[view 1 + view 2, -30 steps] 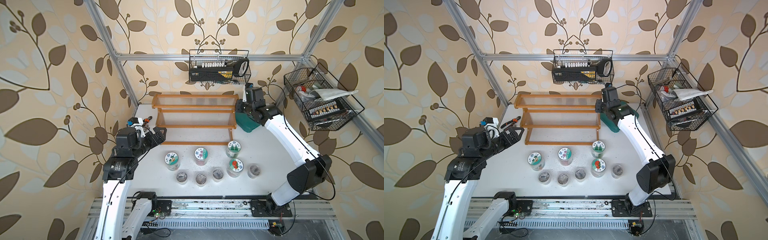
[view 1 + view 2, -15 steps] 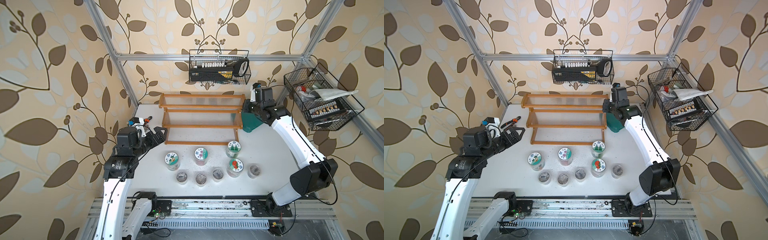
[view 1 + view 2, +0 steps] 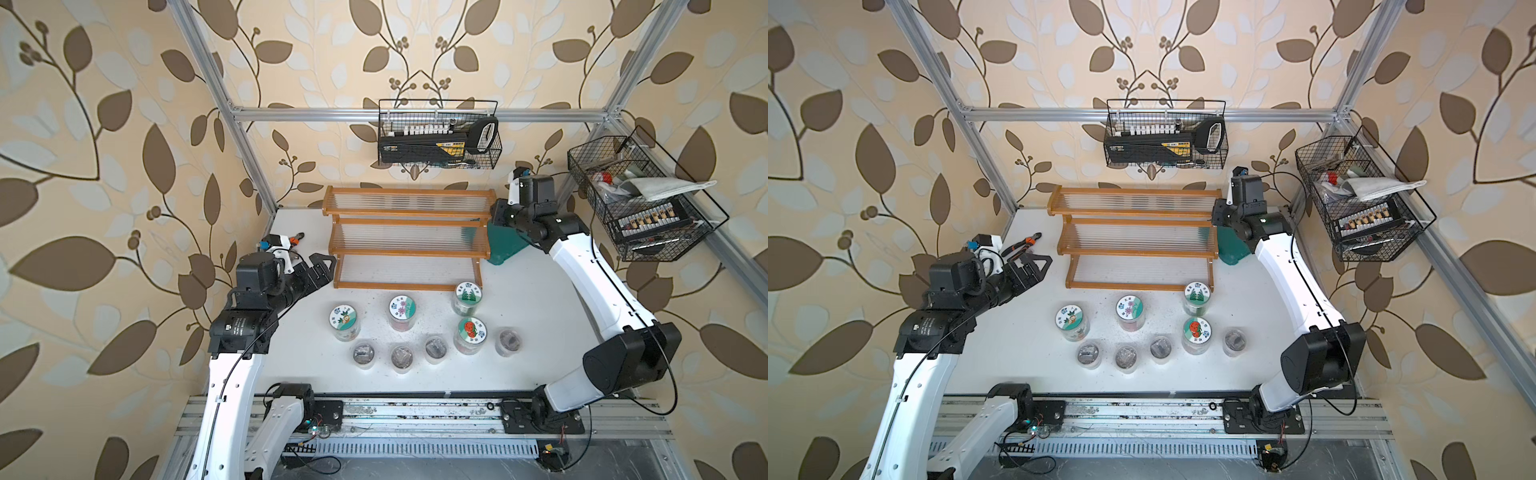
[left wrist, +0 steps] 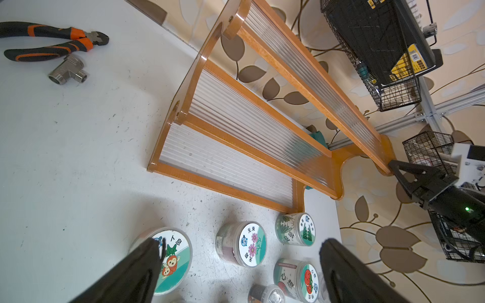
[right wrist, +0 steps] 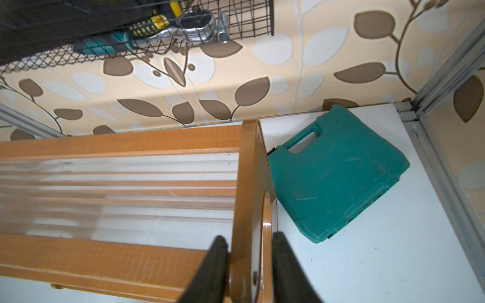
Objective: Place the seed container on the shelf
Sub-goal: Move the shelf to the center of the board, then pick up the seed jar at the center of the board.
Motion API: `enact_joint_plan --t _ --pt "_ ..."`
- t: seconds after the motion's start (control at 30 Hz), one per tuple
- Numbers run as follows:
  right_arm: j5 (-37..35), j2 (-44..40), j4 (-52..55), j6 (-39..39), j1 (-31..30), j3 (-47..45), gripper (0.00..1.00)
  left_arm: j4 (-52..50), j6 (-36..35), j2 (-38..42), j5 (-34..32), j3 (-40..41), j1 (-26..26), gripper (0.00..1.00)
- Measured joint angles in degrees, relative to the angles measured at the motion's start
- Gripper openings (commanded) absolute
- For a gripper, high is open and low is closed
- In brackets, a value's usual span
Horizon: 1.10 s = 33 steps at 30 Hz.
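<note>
The shelf (image 3: 407,249) (image 3: 1138,253), an orange-brown stepped rack with clear ribbed tiers, stands at the back of the white table with nothing on it. Several seed containers with picture lids (image 3: 343,320) (image 3: 402,309) (image 3: 471,330) stand in front of it, and my left wrist view shows them too (image 4: 253,245). My right gripper (image 3: 494,212) (image 5: 248,240) straddles the shelf's right end panel (image 5: 249,183), jaws slightly parted, with a thin gap on one side. My left gripper (image 3: 322,268) (image 4: 241,242) hovers wide open at the shelf's left front corner, holding nothing.
Several small clear-lidded jars (image 3: 402,356) line the front row. A green plastic case (image 3: 505,245) (image 5: 336,170) lies right of the shelf. Pliers (image 4: 52,42) and a metal tee fitting (image 4: 67,70) lie at the back left. Black wire baskets hang on the back wall (image 3: 438,139) and right wall (image 3: 640,208).
The shelf slid to the right with my right gripper clamped on its end panel. That gripper's jaws have now loosened. The left arm has not moved.
</note>
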<state>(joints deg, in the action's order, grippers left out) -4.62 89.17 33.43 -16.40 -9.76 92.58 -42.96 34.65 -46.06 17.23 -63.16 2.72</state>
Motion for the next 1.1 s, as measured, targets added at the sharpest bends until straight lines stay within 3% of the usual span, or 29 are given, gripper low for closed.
enact_joint_plan --t 0.07,0.17,0.57,0.83,1.1 --pt "0.4 -0.3 0.2 0.3 0.5 0.0 0.61 0.0 0.0 -0.1 0.2 0.0 0.0 0.98" --pt "1.4 -0.5 1.4 0.5 0.8 0.7 0.66 0.0 0.0 -0.1 0.8 0.0 0.0 0.98" --pt "6.3 -9.6 7.9 0.7 -2.2 2.1 0.69 -0.9 -0.9 -0.1 1.1 0.0 0.0 0.98" --pt "5.1 -17.9 8.7 -1.0 -17.0 -2.5 0.70 -4.8 -1.6 0.0 1.1 -1.0 0.0 0.98" --pt "-1.0 -19.0 7.6 -6.6 -39.0 -14.7 0.70 -8.6 -1.6 1.4 1.1 -1.8 0.0 0.98"
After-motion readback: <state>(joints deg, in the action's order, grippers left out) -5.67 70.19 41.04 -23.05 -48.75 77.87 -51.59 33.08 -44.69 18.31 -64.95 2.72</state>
